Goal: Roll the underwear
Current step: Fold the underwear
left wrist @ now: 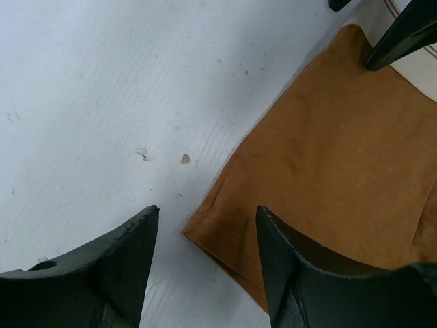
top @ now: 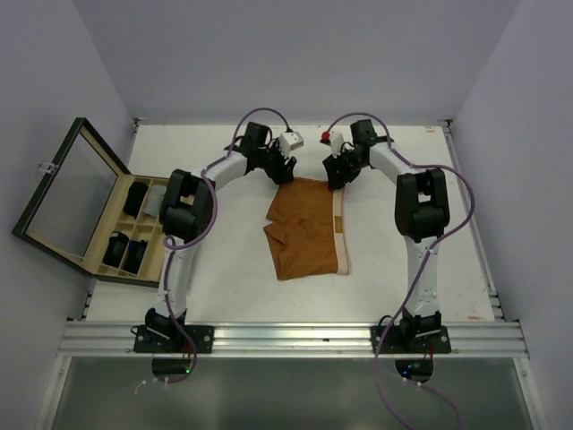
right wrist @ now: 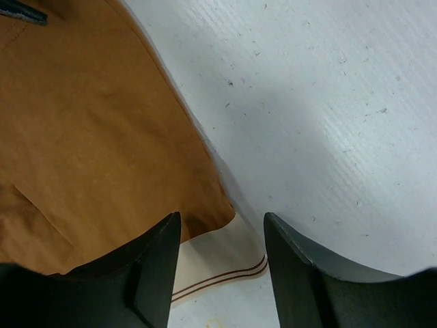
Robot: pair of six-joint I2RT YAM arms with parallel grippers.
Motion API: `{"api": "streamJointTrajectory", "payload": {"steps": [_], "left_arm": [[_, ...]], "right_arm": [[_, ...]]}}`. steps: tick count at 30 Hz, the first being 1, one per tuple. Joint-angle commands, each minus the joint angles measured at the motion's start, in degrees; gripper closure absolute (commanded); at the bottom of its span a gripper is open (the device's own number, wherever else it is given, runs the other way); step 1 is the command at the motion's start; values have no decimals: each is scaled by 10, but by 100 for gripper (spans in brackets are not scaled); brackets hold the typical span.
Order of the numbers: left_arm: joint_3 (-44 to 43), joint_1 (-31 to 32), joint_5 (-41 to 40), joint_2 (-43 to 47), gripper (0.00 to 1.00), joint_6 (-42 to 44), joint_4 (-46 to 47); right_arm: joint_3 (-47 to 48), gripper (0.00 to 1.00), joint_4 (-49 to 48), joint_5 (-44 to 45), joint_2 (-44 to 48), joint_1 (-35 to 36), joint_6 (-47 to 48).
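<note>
From your bases at the near rail, both arms reach forward across the table (top: 224, 269) and bend inward at the elbow, so the wrists meet over the far edge of the cloth.

The orange-brown underwear (top: 304, 235) lies flat at the table's centre. Its pale waistband (top: 340, 231) runs along the 3 o'clock side.

The left gripper (left wrist: 206, 210) hovers at the garment's 11 o'clock corner with its fingers spread. That corner of hem shows in the gap below them, and nothing is pinched.

The right gripper (right wrist: 222, 215) sits at 1 o'clock, over the far end of the waistband. Its fingers are also apart and empty.

You look to be at the very start of the roll, with the piece spread out and no turn made yet. Next, lower both wrists until the fingertips meet the far edge. Pinch only the cloth there and turn it over toward 6 o'clock, keeping both sides level so the roll comes out straight.

At 9 o'clock the wooden box (top: 109, 274) stands open, with black rolled pieces (top: 136, 199) in its compartments.
</note>
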State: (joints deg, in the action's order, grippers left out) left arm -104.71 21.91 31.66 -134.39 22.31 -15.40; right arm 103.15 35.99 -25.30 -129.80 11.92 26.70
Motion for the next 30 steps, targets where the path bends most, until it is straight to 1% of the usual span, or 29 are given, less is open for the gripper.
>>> {"api": "streamJointTrajectory", "payload": {"steps": [1, 4, 6, 11, 12, 13, 15, 16, 17, 18, 20, 21, 22, 23, 24, 27, 30], "left_arm": [[-24, -11, 31, -14, 38, 13, 29], [-31, -16, 41, -20, 42, 11, 27], [-38, -19, 48, -26, 44, 10, 24], [-52, -23, 74, -37, 46, 12, 9], [-51, -23, 75, -37, 48, 13, 7], [-50, -23, 77, -37, 48, 13, 5], [-47, -23, 80, -37, 51, 13, 5], [-45, -24, 82, -34, 53, 13, 7], [-43, -24, 86, -33, 54, 13, 7], [-41, -25, 90, -32, 58, 14, 8], [-38, -25, 98, -29, 59, 19, 11], [-36, -25, 99, -26, 56, 18, 13], [-35, -25, 99, -23, 52, 17, 18], [-31, -25, 100, -20, 48, 16, 23], [-19, -25, 99, -16, 47, 18, 30], [19, -25, 102, 9, 44, 28, 98], [20, -25, 118, 11, 44, 48, 115]], "right_arm": [[9, 46, -6, -25, 4, -4, 28], [22, 50, 11, -37, -3, -12, 38], [32, 54, 23, -40, -9, -20, 43], [50, 55, 58, -65, -15, -39, 65], [53, 57, 70, -68, -15, -39, 77], [53, 61, 76, -71, -15, -40, 83], [52, 67, 89, -81, -17, -40, 98], [52, 72, 92, -84, -19, -40, 101], [53, 72, 100, -87, -20, -40, 104], [60, 73, 107, -92, -26, -40, 107], [64, 66, 114, -93, -27, -40, 108], [64, 59, 114, -92, -27, -40, 107], [63, 50, 114, -91, -22, -40, 107], [61, 48, 114, -90, -20, -40, 108], [57, 47, 113, -87, -16, -40, 109], [48, 46, 111, -81, -4, -40, 108], [28, 47, 100, -70, 16, -40, 117]]}}
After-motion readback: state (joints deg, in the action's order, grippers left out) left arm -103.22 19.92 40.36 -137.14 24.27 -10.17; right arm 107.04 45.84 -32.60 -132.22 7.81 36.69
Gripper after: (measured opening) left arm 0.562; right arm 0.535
